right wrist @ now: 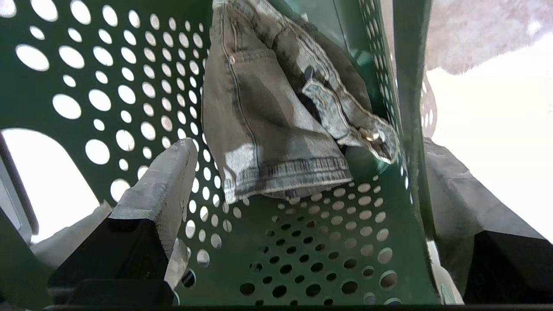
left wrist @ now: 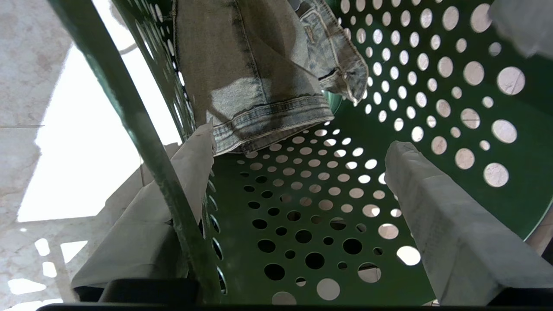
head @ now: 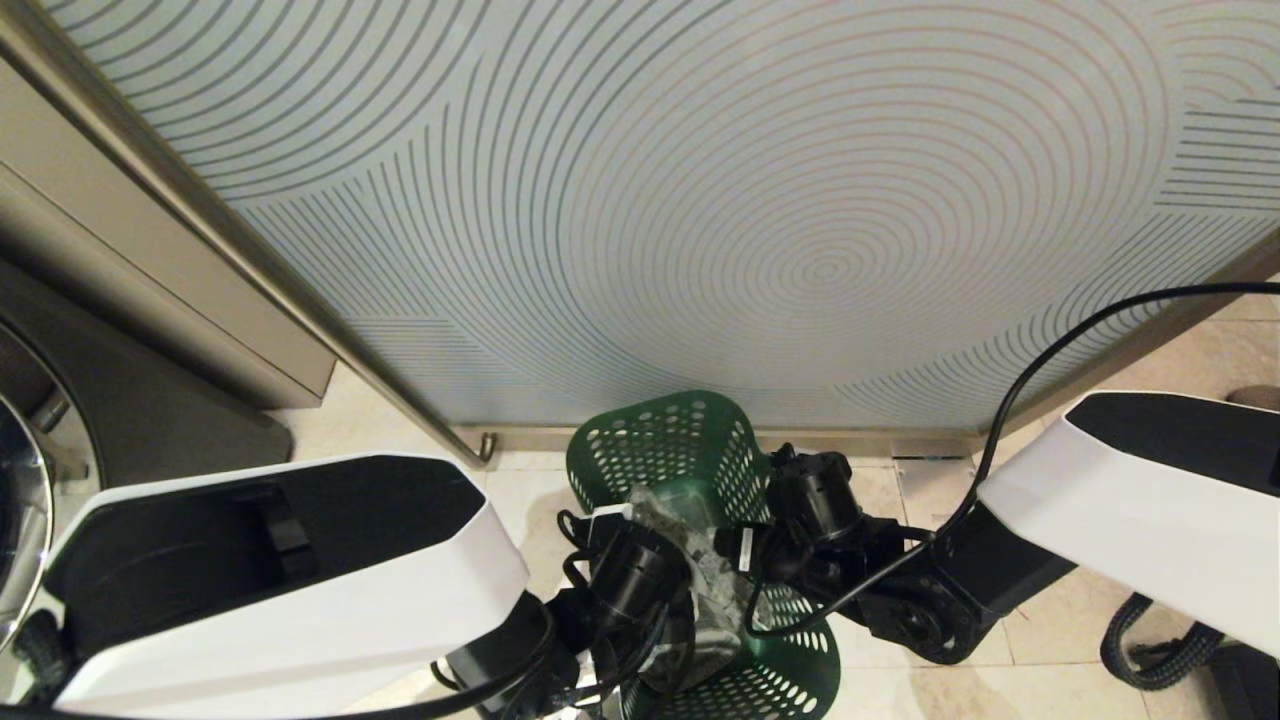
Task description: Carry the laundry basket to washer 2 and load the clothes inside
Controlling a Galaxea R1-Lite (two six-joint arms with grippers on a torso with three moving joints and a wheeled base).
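Note:
The dark green laundry basket point(head: 660, 440) stands on the tiled floor just in front of me, and the clothes point(head: 715, 590), faded grey-green denim, lie inside it. My left gripper point(left wrist: 302, 140) is open and straddles one side wall of the basket point(left wrist: 302, 224). One of its fingers point(left wrist: 432, 207) is inside and the other is outside. My right gripper point(right wrist: 309, 147) is open astride the opposite wall, with one finger point(right wrist: 166, 185) inside. The clothes point(right wrist: 268, 121) lie beyond both, untouched. A washer's chrome door rim point(head: 20, 500) shows at the far left; its number is hidden.
A frosted glass panel point(head: 700, 200) with curved line patterns rises right behind the basket, on a metal bottom rail point(head: 850, 437). A beige cabinet point(head: 150, 260) stands at the left. A black cable point(head: 1050, 350) arcs over my right arm.

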